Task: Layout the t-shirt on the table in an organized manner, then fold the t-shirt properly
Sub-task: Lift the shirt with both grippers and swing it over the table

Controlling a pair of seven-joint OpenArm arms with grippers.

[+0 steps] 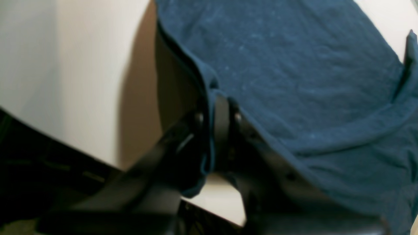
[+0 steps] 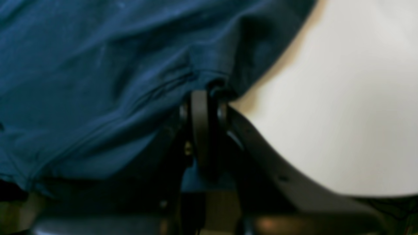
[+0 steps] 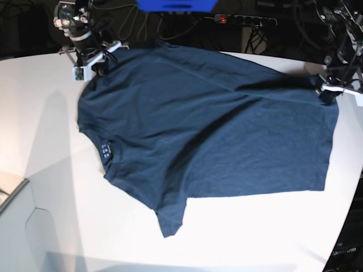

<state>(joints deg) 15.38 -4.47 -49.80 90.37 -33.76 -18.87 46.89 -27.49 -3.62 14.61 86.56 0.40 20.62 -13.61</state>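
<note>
The dark navy t-shirt (image 3: 210,130) lies spread across the white table (image 3: 57,170), with its neckline and label (image 3: 107,149) to the left and one sleeve (image 3: 170,218) pointing to the front. At the far left corner of the shirt my right gripper (image 3: 97,67) is shut on the fabric. The right wrist view shows its fingers (image 2: 205,98) pinched on a bunched edge of the t-shirt (image 2: 98,65). My left gripper (image 3: 326,90) is shut on the far right hem corner. In the left wrist view its tips (image 1: 217,111) clamp the cloth edge (image 1: 294,65), which hangs lifted.
A power strip (image 3: 244,20) and cables lie behind the table's back edge, beside a blue object (image 3: 176,4). A grey-white box corner (image 3: 14,192) sits at the front left. The table's curved edge (image 3: 340,226) runs down the right side.
</note>
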